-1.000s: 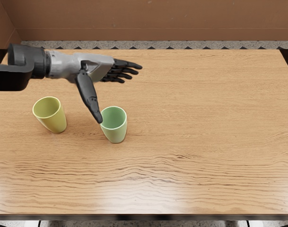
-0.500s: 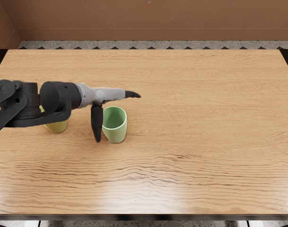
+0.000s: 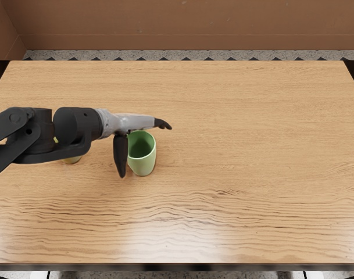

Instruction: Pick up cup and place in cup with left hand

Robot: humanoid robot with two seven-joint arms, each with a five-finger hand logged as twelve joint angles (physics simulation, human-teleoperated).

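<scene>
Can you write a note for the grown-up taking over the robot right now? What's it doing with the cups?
Left robot hand: open, thumb pointing down at the left side of the green cup; I can't tell if they touch.
Right robot hand: out of view.
Yellow cup: left of the green one, mostly hidden by the arm.
Done: hand at the green cup; no cup gripped or nested.
Left: grasp a cup, probably the green one, then put it in the other.

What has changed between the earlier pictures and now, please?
The left hand moved toward the bottom of the picture, its thumb now pointing down at the green cup's left side. Its arm now mostly hides the yellow cup. No grip is visible; the green cup stayed put.
</scene>
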